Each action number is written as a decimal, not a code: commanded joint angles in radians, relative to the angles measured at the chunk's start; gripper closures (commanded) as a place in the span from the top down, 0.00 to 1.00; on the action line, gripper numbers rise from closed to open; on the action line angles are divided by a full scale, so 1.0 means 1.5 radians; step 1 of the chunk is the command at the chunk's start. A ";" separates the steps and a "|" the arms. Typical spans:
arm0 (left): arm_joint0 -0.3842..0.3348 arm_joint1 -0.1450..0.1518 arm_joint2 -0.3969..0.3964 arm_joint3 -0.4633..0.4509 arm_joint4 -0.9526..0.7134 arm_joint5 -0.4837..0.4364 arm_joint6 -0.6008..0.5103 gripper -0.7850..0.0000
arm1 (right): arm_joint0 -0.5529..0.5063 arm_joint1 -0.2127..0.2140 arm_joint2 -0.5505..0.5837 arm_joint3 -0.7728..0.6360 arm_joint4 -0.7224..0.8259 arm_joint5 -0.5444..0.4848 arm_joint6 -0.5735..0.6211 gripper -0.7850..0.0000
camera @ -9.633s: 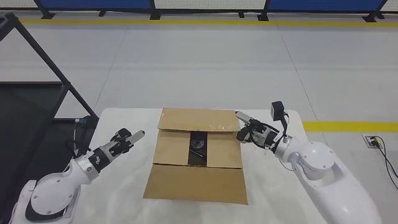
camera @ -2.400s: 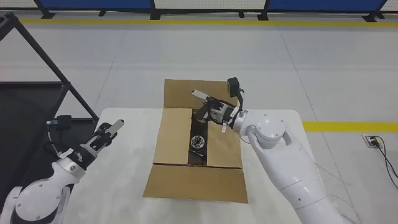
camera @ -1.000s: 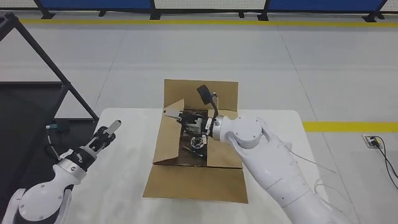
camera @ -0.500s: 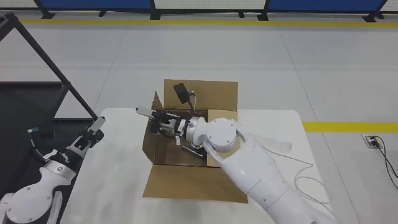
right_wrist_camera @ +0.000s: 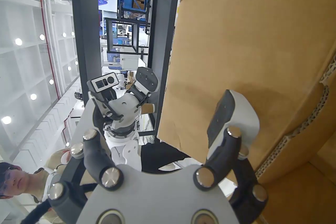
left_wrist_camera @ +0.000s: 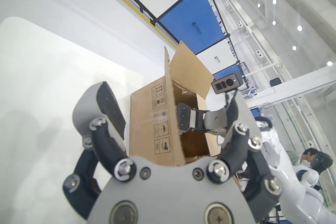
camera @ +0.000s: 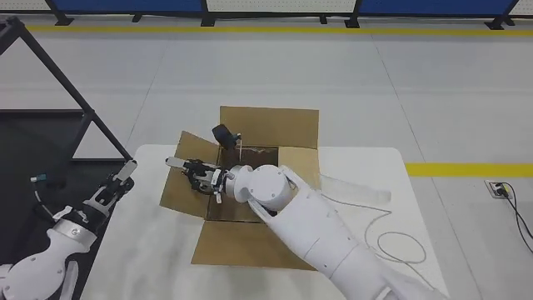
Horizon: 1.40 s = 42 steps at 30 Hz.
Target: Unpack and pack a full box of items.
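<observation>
- Swung farther outward than half a second ago, the left flap [camera: 179, 196] of the cardboard box [camera: 296, 162] now slopes away over the table [camera: 141, 250]. The right gripper [camera: 185, 165] has swept across from the box's middle and lies against it.
- Right gripper: fingers stand apart and grip nothing (one pad [right_wrist_camera: 219, 114] rests on the flap's inner face).
- Left gripper [camera: 127, 170]: hovers by the table's left edge, apart from the box, with its fingers spread wide and nothing between them.
- Box: sits mid-table, with its far flap [camera: 271, 125] raised and its near flap [camera: 250, 246] laid flat toward the robot.
</observation>
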 commanded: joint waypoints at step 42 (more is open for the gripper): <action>-0.022 0.007 0.005 -0.078 -0.087 -0.011 -0.076 1.00 | -0.080 0.075 0.224 -0.057 -0.115 -0.131 -0.071 1.00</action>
